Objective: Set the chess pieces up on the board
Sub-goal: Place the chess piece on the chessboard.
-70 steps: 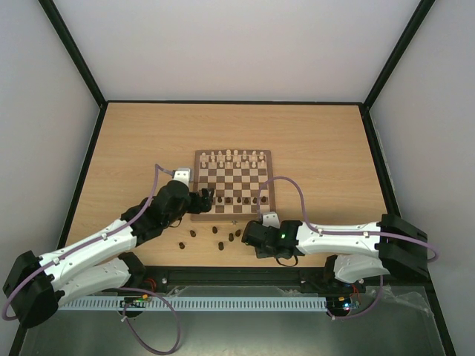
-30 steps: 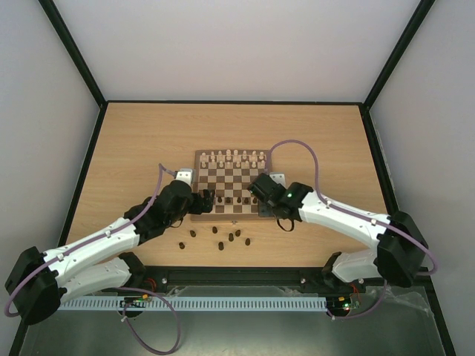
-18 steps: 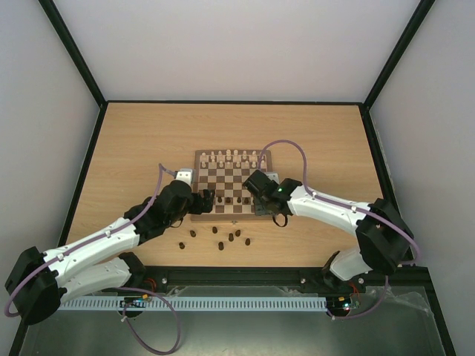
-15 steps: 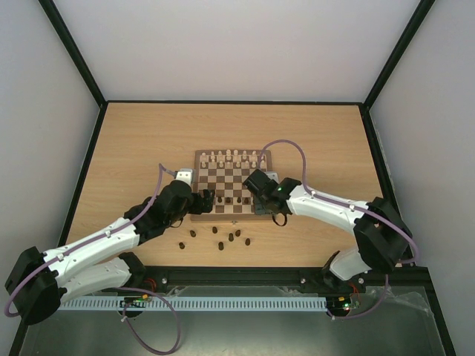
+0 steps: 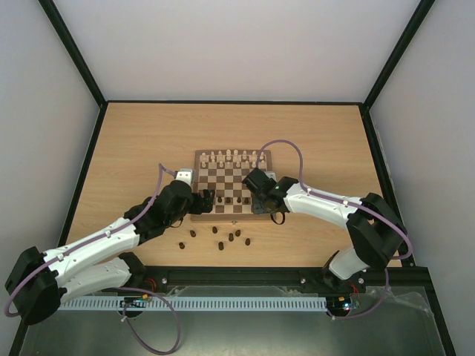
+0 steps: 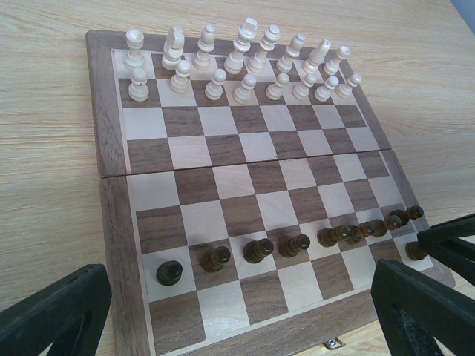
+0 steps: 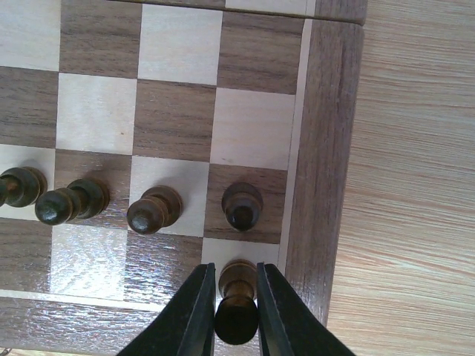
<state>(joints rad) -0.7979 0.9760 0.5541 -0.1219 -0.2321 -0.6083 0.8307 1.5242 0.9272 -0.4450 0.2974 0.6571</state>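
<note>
The board [image 5: 232, 178] lies mid-table, with a row of dark pawns [image 6: 258, 250] on its second near rank. My right gripper [image 7: 235, 297] is shut on a dark chess piece [image 7: 237, 305] that stands upright on the cream corner square at the board's near right, just in front of the last pawn [image 7: 242, 205]. From above, the right gripper [image 5: 261, 203] hangs over that corner. My left gripper [image 5: 210, 197] hovers open over the board's near left edge, its fingers [image 6: 59, 311] wide apart and holding nothing. Several loose dark pieces [image 5: 231, 239] lie on the table in front of the board.
Cream-white pieces [image 6: 237, 59] fill the board's two far ranks. A small metal latch [image 6: 332, 343] sits on the board's near edge. The right arm's fingers [image 6: 453, 241] show at the right side of the left wrist view. Black frame rails border the table.
My right arm has swung from the loose pieces on the table up to the board's near right corner, carrying a dark piece. The left arm has stayed put.
</note>
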